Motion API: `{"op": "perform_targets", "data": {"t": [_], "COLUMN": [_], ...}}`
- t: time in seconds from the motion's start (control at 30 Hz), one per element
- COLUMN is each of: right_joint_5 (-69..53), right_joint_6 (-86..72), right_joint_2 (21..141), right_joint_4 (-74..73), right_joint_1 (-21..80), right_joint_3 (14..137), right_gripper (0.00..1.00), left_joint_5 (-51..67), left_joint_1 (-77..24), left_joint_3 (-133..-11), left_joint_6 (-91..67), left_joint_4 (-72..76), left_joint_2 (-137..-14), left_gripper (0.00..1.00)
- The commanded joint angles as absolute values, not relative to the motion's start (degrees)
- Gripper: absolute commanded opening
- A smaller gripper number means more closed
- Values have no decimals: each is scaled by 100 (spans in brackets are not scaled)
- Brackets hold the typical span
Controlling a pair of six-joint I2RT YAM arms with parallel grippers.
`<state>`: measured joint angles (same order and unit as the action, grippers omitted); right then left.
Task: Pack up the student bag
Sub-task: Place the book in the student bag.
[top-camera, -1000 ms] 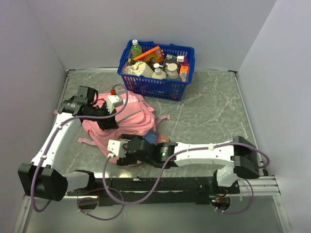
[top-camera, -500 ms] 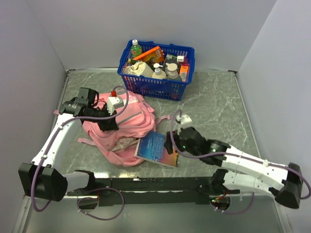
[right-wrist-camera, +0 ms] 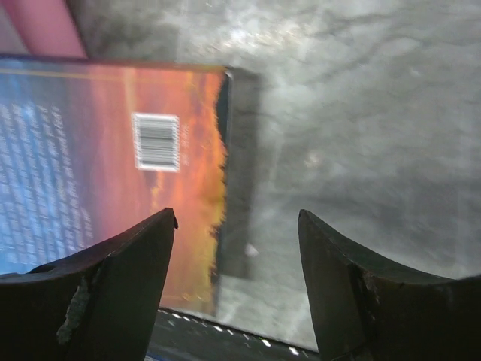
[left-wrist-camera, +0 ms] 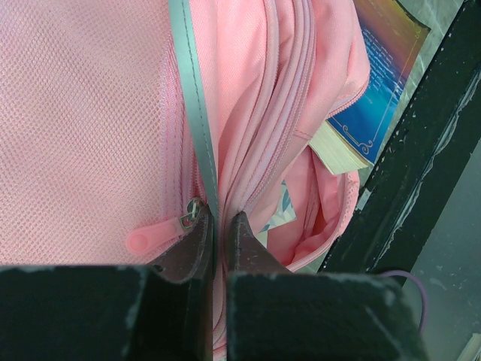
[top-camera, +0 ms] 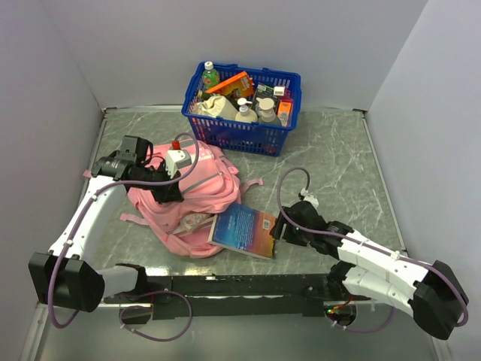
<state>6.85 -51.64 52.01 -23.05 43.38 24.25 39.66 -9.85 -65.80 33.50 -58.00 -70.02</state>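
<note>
The pink student bag [top-camera: 197, 188] lies on the table at the left, its main zip open toward the front. A blue and orange book [top-camera: 244, 229] lies flat with one end just inside the opening. My left gripper [top-camera: 171, 189] is shut on a fold of the bag's fabric by the grey trim [left-wrist-camera: 197, 143], next to a pink zip pull [left-wrist-camera: 150, 238]. My right gripper [top-camera: 279, 232] is open and empty, at the book's right edge. In the right wrist view the book's barcode corner [right-wrist-camera: 158, 143] lies just beyond the left finger.
A blue basket [top-camera: 242, 105] full of bottles and packets stands at the back centre. The black rail [top-camera: 248, 286] runs along the table's front edge, just in front of the book and bag. White walls enclose the table.
My right arm has drawn back from over the bag to the right, leaving the book lying with one end at the bag's opening. The left arm has not moved.
</note>
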Motion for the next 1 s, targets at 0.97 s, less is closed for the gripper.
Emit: {"op": "perform_targets", "data": {"t": [0.97], "right_joint_5": [-493], "right_joint_6": [-5213], "right_joint_2": [6222], "right_joint_4": [1319], "right_joint_1": [4368], "right_joint_3": [3153], "right_gripper": [43], "left_joint_5": [4087], "left_joint_1": [-984], "left_joint_3": [-6767], "left_joint_6": [3515], "left_joint_4": [-5423], "left_joint_2": [-6934], "left_gripper": [1]}}
